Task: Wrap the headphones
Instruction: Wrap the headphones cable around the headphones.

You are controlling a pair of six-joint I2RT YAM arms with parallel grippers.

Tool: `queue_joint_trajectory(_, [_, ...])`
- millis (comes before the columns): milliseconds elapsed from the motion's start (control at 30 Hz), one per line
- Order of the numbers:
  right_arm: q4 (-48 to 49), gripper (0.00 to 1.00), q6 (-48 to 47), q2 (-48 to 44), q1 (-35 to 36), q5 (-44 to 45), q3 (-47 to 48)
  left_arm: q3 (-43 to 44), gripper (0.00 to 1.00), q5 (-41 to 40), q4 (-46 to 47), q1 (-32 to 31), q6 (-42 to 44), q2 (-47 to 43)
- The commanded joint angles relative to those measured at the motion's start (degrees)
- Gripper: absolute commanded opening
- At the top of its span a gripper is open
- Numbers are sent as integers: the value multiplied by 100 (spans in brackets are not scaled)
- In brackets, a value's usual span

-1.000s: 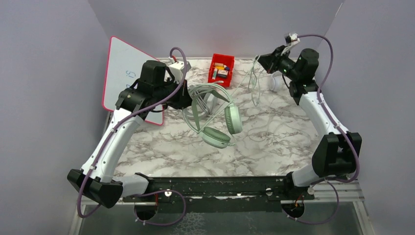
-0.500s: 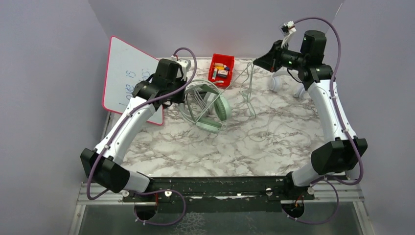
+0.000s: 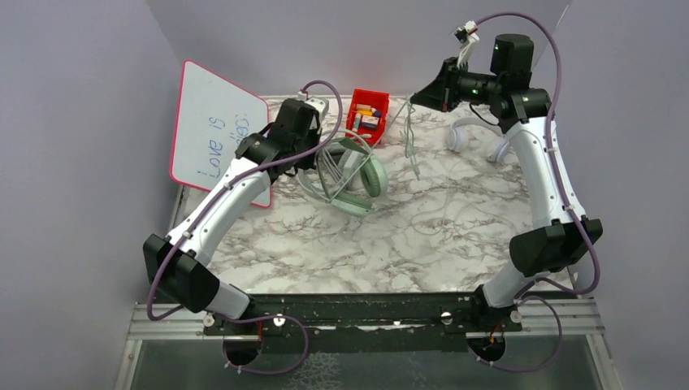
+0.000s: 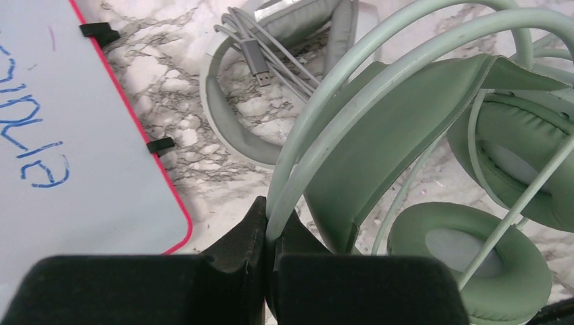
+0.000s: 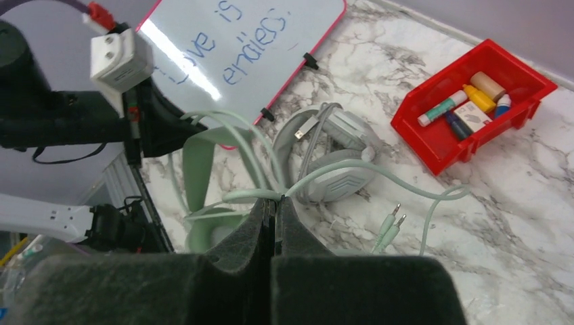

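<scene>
1. the left gripper (image 4: 267, 237) is clenched on the thin twin bands of the mint-green over-ear headphones (image 4: 399, 128), far and left of centre on the marble table (image 3: 455, 236), just right of the red-framed whiteboard (image 3: 215, 134).
2. the mint band arches rightward from that claw, cups low; whether they touch the marble i cannot tell. the grey-white headset (image 4: 233, 128) lies just behind, its grey cable bunched inside its band.
3. the thin mint-green cable (image 5: 379, 177) runs from the headset up and right, its long axis spanning the two claws; its plugs (image 5: 391, 223) hang loose.
4. the right gripper (image 5: 274, 203) is clenched on that cable, raised at far right. the headset lies left of and below it, so this arm looks best placed to carry cable round the held band.
5. the small plain white headset (image 3: 475, 134) lies far right, ungrasped.
</scene>
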Motion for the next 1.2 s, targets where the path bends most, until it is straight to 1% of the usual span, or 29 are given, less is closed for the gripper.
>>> queue_joint_trajectory(0, [-382, 0, 127, -424, 120, -386, -28, 507, 0, -771, 467, 27, -281, 346])
queue_joint_trajectory(167, [-526, 0, 386, -543, 399, -902, 24, 1001, 0, -1516, 746, 18, -509, 811])
queue_joint_trajectory(300, [-739, 0, 555, -729, 547, -1132, -1, 1494, 0, -1952, 1103, 18, -752, 1038])
queue_joint_trajectory(433, [-613, 0, 895, -1086, 674, -1235, -420, 2119, 0, -2081, 1323, -22, -1040, 1357])
queue_joint_trajectory(533, [-37, 0, 1368, -1462, 794, -1213, -1031, 2416, 0, -2131, 1587, -131, -1313, 1483])
queue_joint_trajectory(667, [1368, 0, 2282, -1993, 962, -964, -2167, 2480, 0, -1612, 2102, -165, -1931, 1442])
queue_joint_trajectory(767, [2448, 0, 2899, -2359, 1139, -416, -3021, 2364, 0, -1235, 2526, -208, -2577, 1291])
queue_joint_trajectory(933, [3116, 1, 3025, -2909, 1353, 693, -3903, 2108, 0, -784, 3207, -280, -3316, 1051])
queue_joint_trajectory(967, [3336, 2, 3073, -3015, 1358, 787, -4111, 2025, 0, -710, 3360, -281, -3456, 980])
queue_joint_trajectory(1033, [3744, 9, 3171, -3212, 1366, 889, -4509, 1901, 0, -511, 3659, -276, -3650, 850])
queue_joint_trajectory(1167, [4007, 31, 3117, -3278, 1368, 851, -4964, 1845, 0, 1, 3983, -281, -3904, 668])
